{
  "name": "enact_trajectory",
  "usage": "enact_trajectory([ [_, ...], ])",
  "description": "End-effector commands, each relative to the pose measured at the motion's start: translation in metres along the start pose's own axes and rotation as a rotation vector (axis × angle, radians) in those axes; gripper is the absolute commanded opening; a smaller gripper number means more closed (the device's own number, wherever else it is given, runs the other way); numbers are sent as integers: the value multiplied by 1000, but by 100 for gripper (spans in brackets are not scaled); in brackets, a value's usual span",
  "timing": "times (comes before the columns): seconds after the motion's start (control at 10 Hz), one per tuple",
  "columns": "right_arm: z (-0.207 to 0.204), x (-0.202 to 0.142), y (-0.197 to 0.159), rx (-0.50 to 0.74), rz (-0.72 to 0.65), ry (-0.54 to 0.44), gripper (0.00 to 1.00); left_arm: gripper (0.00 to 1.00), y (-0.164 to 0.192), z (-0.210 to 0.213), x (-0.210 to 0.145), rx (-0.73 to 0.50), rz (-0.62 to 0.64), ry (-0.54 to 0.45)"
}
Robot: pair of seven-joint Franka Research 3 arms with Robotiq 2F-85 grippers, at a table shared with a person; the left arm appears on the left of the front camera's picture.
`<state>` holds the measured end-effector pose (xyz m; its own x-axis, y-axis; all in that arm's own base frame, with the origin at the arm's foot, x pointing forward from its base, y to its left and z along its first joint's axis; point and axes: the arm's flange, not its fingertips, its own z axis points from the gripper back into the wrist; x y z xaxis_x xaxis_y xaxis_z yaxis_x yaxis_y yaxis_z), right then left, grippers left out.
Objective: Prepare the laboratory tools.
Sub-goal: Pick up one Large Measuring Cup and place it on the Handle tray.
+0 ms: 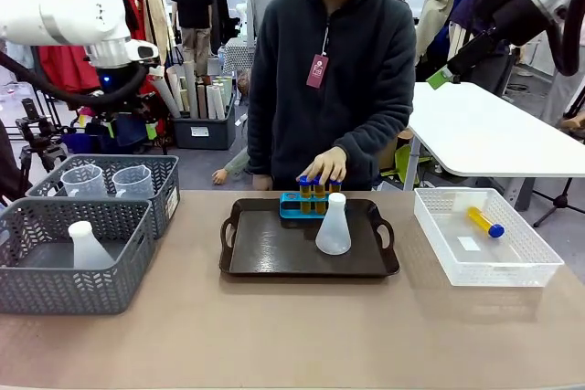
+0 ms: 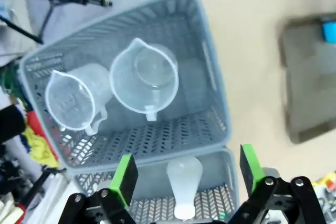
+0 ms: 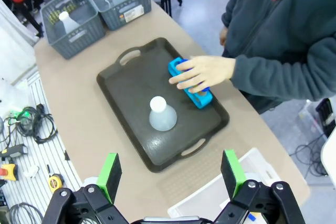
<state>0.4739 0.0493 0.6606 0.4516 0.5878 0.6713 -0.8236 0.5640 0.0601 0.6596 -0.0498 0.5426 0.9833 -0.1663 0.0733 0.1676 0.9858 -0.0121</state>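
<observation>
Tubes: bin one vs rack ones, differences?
The bin tube lies on its side, alone in the white bin; the rack tubes stand upright in the blue rack on the black tray. The person's hand rests on the rack tubes; nothing touches the bin tube. Both are amber with blue caps.

From the right wrist we record the person's hand covering the tubes and most of the blue rack, so no tube count is possible there; from the left wrist the black tray is blurred and cut by the frame edge.
</observation>
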Motion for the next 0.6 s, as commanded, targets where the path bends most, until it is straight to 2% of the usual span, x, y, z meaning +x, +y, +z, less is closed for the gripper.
enact_trajectory([
  [0.0, 2, 1, 1, 2, 6, -3, 100, 100, 10, -17, 15, 0, 59, 15],
  [0.3, 2, 1, 1, 2, 6, -3, 100, 100, 25, -49, 23, 8, 105, 38],
  [0.5, 2, 1, 1, 2, 6, -3, 100, 100, 29, -65, 15, -31, 175, 46],
])
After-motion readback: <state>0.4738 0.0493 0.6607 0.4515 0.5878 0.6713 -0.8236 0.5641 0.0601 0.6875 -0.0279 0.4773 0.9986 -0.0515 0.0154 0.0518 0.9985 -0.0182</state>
